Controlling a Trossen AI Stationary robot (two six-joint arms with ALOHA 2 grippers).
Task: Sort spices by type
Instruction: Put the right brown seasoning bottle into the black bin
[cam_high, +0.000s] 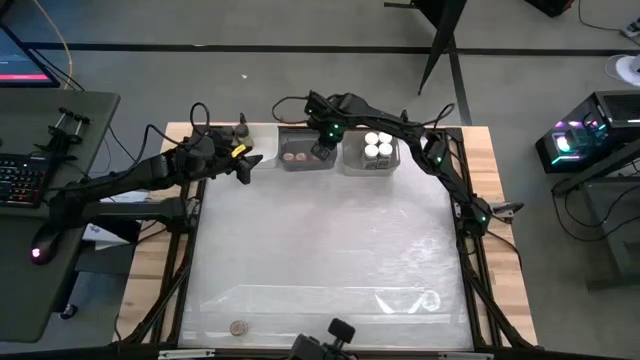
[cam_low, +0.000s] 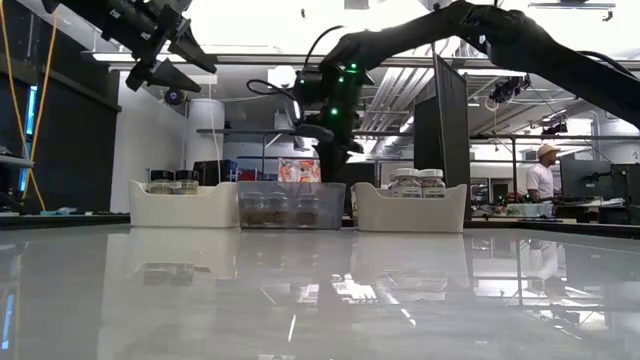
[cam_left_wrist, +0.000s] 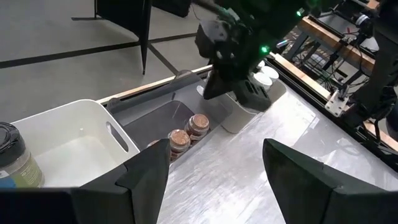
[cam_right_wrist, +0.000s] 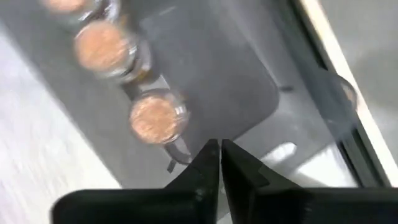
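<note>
Drop step: right gripper clenched, empty, above grey bin at 12 o'clock, cork jars inside; left gripper released, waiting at 10; next, fetch stray jar at 7

Arms: two dark, near-black jointed arms, with loose black cables looping beside the links.
Left gripper: black, with a yellow marking just behind the fingers.
Left fingers: broad, flat, dark wedges with angular edges.
Right gripper: slim dark fingers tapering to points.
Lights: small green lamps glow on the right arm's joints and wrist.
</note>
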